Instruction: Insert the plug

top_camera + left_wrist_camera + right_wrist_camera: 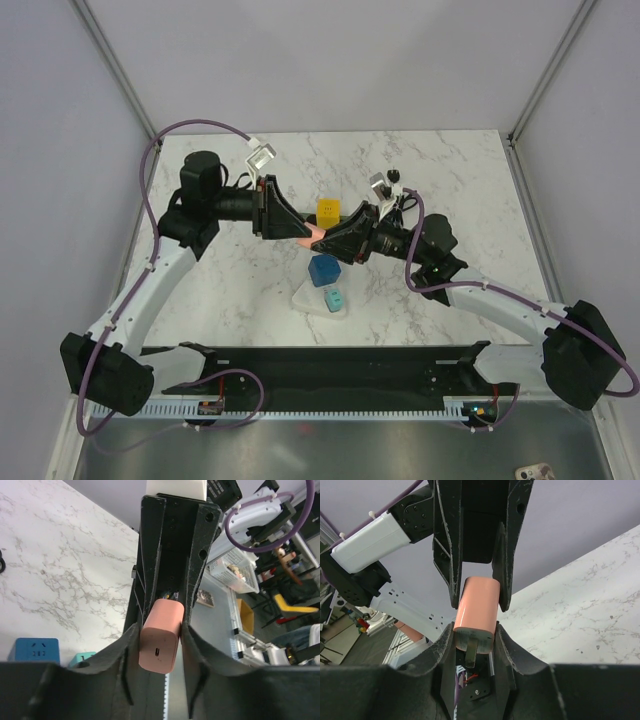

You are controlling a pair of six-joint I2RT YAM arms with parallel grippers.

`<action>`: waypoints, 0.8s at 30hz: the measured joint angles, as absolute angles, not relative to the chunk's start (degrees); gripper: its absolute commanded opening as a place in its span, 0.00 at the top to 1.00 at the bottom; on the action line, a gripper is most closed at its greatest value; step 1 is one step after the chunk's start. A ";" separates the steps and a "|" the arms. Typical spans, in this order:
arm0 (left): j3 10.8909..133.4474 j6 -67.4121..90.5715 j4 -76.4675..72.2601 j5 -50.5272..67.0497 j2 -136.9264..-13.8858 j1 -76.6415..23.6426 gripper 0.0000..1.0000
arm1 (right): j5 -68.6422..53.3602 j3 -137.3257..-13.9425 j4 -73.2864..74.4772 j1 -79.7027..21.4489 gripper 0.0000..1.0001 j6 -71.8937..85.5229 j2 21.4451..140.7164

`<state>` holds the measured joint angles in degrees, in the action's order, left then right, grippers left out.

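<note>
From the top external view, the left end effector [291, 228] and the right end effector [332, 240] are meeting tip to tip above the white marble-patterned desk [450, 180], with the pink rounded plastic plug [313, 234] hanging between them, off the surface. A yellow cube [328, 211] is sitting just behind them. A blue cube-shaped socket block [323, 270] is lying just in front, beside a small teal block [335, 299] on a white base [305, 298].

In the left wrist view, the left end effector is releasing the plug, both fingers opening from its sides, its small port [159, 652] facing the camera.

In the right wrist view, the right end effector is gripping the plug's pronged end, the metal prongs [470, 652] pointing toward the camera.
</note>
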<state>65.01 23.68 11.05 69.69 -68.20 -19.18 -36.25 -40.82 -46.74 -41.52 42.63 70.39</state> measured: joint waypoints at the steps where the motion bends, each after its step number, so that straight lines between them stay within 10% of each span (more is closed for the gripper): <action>1: 64.95 23.62 10.55 70.04 -68.31 -19.18 0.51 | -36.32 -40.82 -46.76 -41.52 1.00 42.89 70.32; 24: 64.34 24.56 10.92 73.58 -70.30 -19.62 0.53 | -37.08 -40.82 -45.67 -41.30 1.00 42.22 70.19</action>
